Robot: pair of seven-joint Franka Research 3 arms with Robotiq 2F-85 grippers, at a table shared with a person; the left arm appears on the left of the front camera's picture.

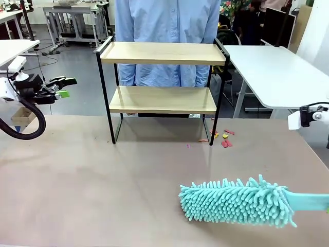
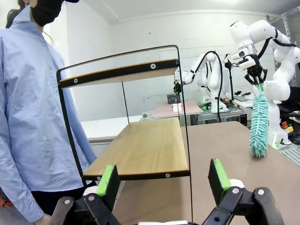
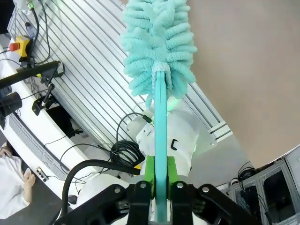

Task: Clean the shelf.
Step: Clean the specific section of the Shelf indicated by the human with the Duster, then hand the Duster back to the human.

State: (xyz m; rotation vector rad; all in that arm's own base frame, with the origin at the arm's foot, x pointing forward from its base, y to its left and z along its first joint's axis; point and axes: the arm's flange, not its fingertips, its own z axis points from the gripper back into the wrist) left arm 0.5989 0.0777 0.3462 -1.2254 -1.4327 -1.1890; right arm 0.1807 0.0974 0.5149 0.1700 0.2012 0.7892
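One shelf (image 1: 162,82) is standing at the far middle of the brown table (image 1: 92,190), with two wooden boards set one above the other in a thin black frame; a person in a light blue shirt (image 1: 167,20) is standing just behind it. One teal duster (image 1: 239,201) with a fluffy head is showing at the near right, its flat handle running off to the right. In the front view it is not clear whether its head is touching the table or hanging just above it.

The right gripper (image 3: 158,187) is clamping the duster's handle between its green pads, the jaws closed tight on it. The left gripper (image 1: 61,87) is hovering at the far left, well apart from the shelf, its two fingers spread wide with nothing between them; from its wrist the lower board is lying straight ahead.

A few small red and yellow scraps (image 1: 224,139) are lying on the table just right of the shelf's right legs, perhaps five or six, too small to count surely. No readable writing or labels are showing on these things.
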